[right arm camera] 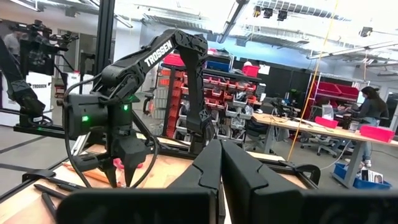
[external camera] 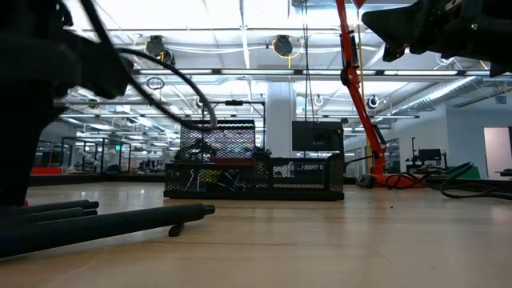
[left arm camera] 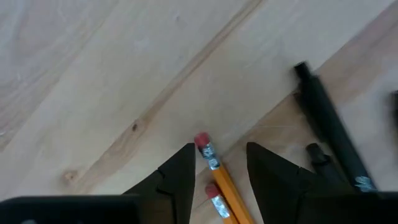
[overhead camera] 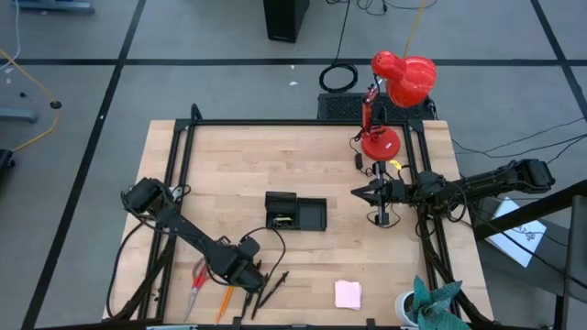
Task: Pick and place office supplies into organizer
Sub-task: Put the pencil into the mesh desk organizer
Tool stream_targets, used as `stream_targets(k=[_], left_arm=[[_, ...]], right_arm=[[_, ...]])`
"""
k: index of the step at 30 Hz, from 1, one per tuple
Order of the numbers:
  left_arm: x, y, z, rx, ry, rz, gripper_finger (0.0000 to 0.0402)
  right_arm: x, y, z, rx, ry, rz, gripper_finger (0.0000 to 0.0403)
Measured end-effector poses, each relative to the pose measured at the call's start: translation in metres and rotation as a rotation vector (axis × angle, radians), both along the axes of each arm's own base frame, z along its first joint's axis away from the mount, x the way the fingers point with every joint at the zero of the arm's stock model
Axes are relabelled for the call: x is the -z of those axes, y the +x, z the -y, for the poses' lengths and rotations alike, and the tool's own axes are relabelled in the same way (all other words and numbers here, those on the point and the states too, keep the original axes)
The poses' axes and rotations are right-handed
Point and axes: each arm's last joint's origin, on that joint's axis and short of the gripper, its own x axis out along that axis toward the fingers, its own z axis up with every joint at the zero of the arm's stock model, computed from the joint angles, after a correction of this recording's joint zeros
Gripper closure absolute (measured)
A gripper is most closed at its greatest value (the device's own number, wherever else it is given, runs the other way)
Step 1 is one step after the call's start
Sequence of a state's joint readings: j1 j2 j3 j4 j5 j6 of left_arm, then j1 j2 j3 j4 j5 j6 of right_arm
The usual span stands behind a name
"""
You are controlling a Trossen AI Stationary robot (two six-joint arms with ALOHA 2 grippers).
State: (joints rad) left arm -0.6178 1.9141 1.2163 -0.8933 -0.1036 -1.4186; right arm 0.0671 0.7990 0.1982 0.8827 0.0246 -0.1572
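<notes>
Your left gripper [left arm camera: 217, 171] low over the pale wood counter [overhead camera: 238, 170], jaws open astride an orange pencil [left arm camera: 219, 177], right gripper [right arm camera: 221, 165] raised, jaws closed, empty, workshop shelving beyond.

Organizer [overhead camera: 296, 212] mid-table — pencils [overhead camera: 223, 302] and pens [overhead camera: 272, 290] nearer the front edge.

Two matte black jointed arms trail looped black cables; the left arm [right arm camera: 155, 68] bears white "TROSSEN" lettering and a green indicator light beside it.
</notes>
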Motion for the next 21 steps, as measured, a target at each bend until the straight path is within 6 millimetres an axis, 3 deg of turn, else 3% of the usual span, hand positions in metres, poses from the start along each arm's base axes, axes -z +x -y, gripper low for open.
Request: stream_targets(k=[13,21], left_arm=[[0.0069,0.0019,0.0011,-0.001,0.010,-0.011,0.0257],[0.0079,0.0021,-0.0004,-0.016,0.046,0.006,0.0327]], right_arm=[[0.0004,0.0001,0.0000,-0.003,0.014,-0.005,0.0399],[0.0004,0.0001,0.0000,-0.002,0.013,-0.005,0.0399]])
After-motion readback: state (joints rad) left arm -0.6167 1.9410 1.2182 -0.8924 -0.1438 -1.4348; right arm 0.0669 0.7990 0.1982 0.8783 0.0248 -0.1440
